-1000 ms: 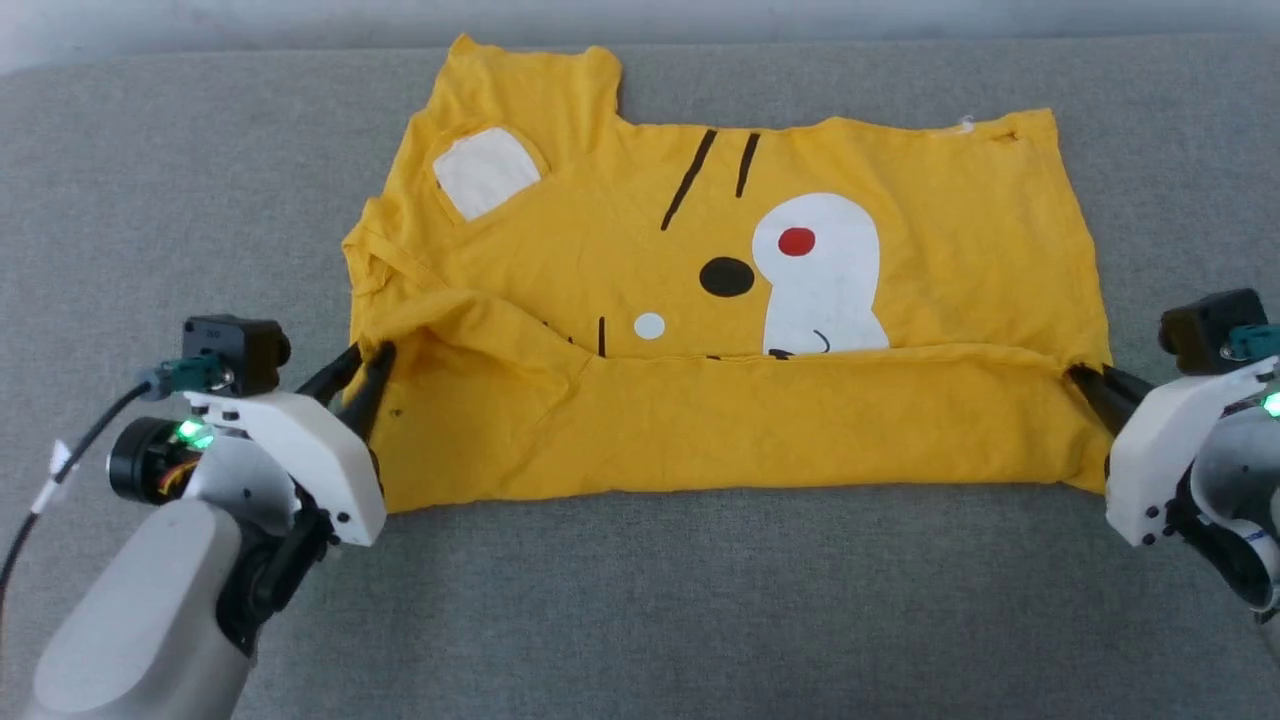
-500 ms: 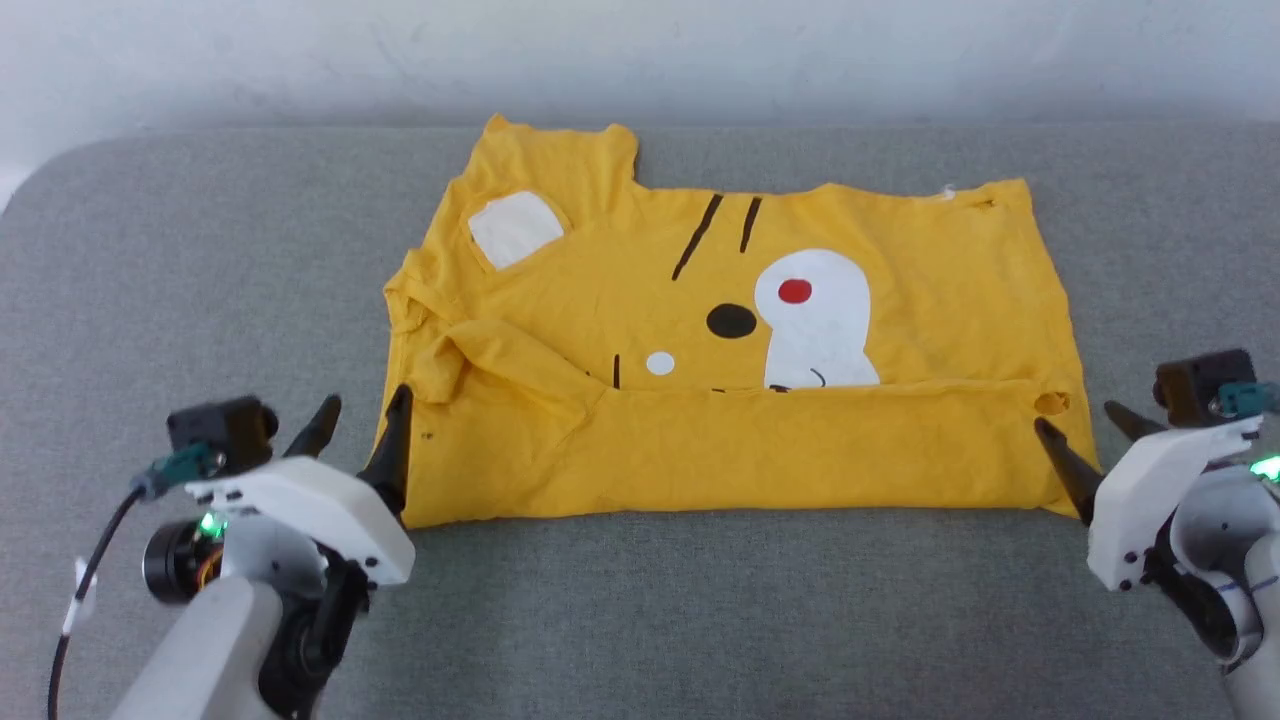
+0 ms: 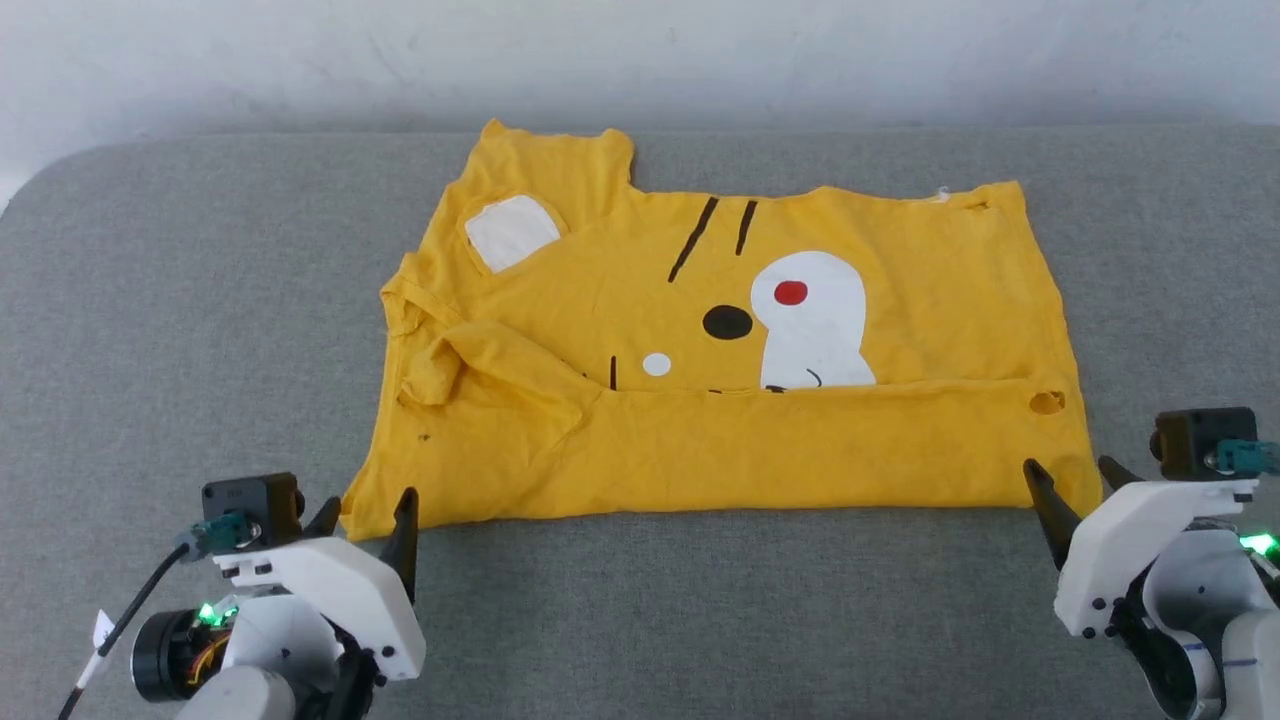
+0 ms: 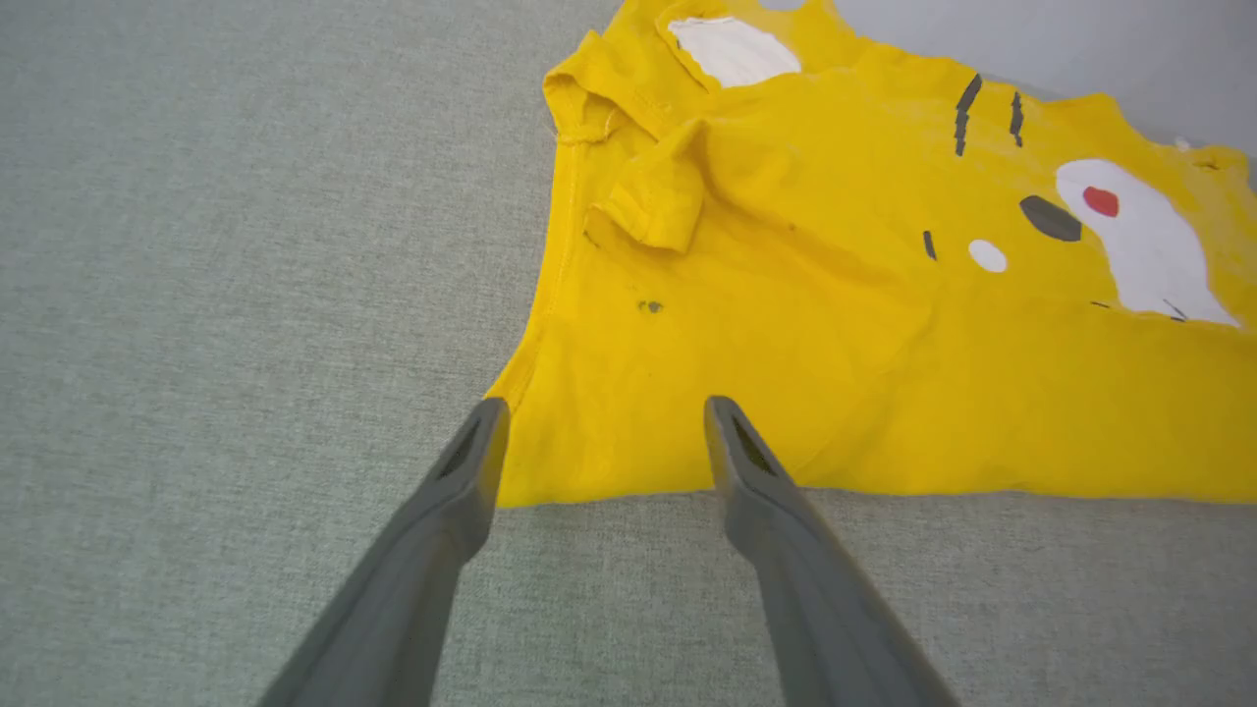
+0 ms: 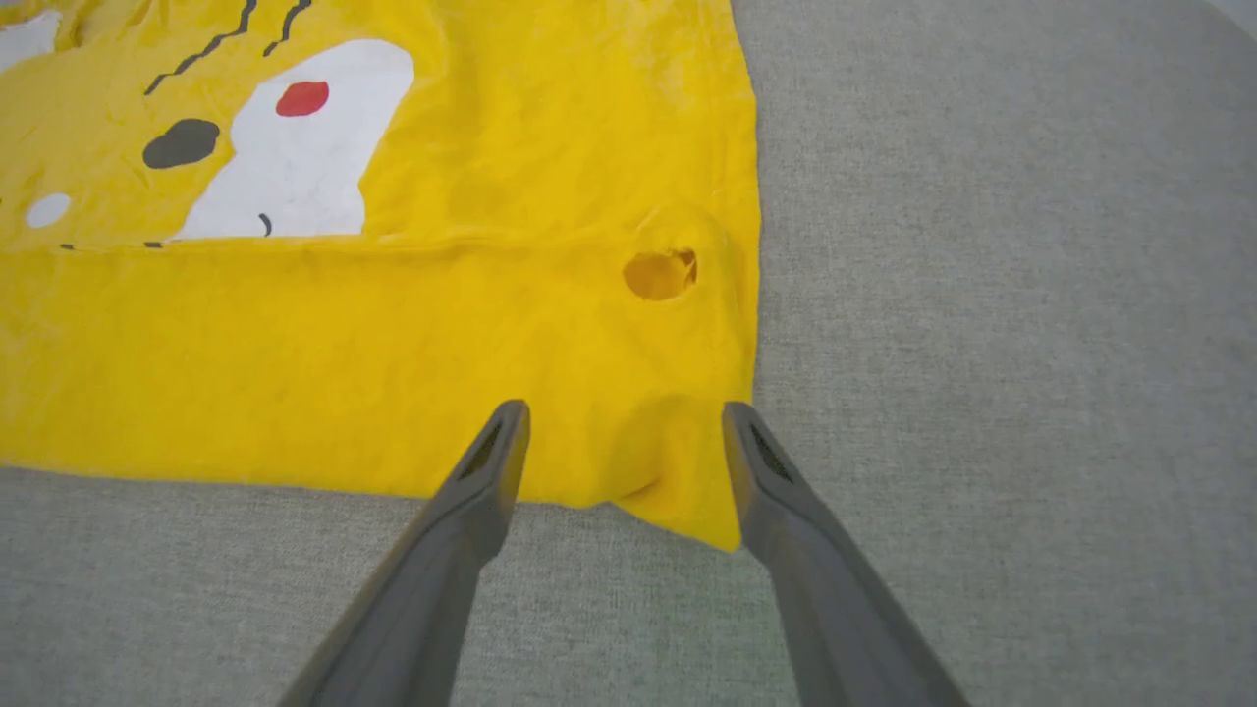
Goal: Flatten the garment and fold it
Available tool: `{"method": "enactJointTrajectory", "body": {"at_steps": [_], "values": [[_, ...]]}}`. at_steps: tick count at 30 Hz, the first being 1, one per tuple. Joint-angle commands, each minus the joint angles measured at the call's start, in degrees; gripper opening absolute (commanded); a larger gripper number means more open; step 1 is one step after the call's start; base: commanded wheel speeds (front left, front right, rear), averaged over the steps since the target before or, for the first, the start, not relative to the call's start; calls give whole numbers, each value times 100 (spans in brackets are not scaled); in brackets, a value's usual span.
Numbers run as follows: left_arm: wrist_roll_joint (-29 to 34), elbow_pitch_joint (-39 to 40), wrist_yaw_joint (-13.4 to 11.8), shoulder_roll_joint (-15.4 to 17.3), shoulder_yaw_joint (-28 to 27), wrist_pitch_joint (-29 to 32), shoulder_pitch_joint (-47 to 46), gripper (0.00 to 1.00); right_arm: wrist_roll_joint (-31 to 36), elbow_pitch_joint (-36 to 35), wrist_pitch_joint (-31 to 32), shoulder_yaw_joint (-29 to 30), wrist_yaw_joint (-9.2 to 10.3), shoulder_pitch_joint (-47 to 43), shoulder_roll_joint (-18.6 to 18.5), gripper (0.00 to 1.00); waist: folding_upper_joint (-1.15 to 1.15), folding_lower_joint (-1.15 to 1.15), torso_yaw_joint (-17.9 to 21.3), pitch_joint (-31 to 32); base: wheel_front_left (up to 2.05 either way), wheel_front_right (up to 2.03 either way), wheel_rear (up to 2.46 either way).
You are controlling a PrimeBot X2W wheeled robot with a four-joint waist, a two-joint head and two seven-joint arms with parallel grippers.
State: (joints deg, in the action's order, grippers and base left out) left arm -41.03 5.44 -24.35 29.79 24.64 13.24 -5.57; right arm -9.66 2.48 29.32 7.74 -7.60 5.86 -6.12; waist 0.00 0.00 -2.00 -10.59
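A grey woven bench [image 3: 180, 300] carries the yellow cotton garment [image 3: 720, 440], which lies flat with its near edge folded up over the cartoon face print. The left end effector [image 3: 368, 500], fingers spread and empty, sits at the garment's near left corner. The right end effector [image 3: 1067, 464], likewise spread and empty, straddles the near right corner, near a small round hole [image 3: 1046, 402].

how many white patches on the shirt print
3: a patch far left, a small dot by the garment's fold, a big patch around the red dot. The fold may hide more.
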Motion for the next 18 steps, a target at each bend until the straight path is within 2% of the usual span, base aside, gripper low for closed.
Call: {"method": "enactJointTrajectory", "body": {"at_steps": [1,7,11,16,17,18], "values": [[86,12,-70,35,19,39,65,100,-3,-59,17,47,11,-55,28,100,0,0,16,-50,0,0,0],[295,-202,-394,82,48,150,-4,100,42,-378,59,176,11,-157,149,100,0,0,97,-256,0,0,0],[306,-358,-430,9,106,201,-84,100,-61,-611,104,255,11,-206,131,100,0,0,154,-445,0,0,0],[356,-728,-467,-11,366,561,-122,100,-59,-866,194,277,11,-280,-46,100,0,0,195,-579,0,0,0],[332,-779,-445,-28,420,652,-128,49,-68,-900,220,250,11,-284,-77,100,0,0,195,-588,0,0,0],[302,-806,-408,-57,458,705,-143,4,-95,-932,263,223,11,-290,-96,100,0,0,189,-590,0,0,0]]}}
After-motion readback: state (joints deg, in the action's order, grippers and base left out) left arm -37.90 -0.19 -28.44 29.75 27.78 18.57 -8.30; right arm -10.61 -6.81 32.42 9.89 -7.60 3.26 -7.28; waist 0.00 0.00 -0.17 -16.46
